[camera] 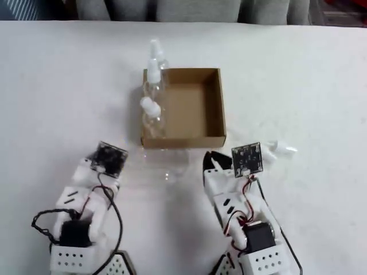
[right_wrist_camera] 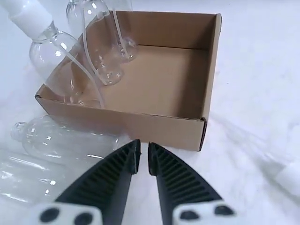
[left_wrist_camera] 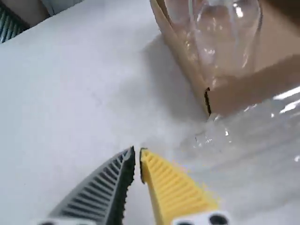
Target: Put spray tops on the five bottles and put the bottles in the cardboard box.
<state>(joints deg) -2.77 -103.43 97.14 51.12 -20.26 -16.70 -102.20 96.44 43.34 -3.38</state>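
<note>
Both jaws clenched, nothing held: my left gripper (left_wrist_camera: 137, 163) and right gripper (right_wrist_camera: 143, 156) flank two uncapped bottles (camera: 167, 163) lying at the cardboard box (camera: 183, 140)'s 6 o'clock wall. Three capped bottles (camera: 153, 91) stand inside along 9 o'clock, and a loose spray top (camera: 282, 148) lies at my right's 3 o'clock. Risk: the round bottles could roll away from a pinch, and a tilted neck would seat the top crooked.

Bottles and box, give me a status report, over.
Shut and empty: left gripper, right gripper. Three capped bottles in cardboard box; two uncapped bottles lying before it. One loose spray top.
</note>
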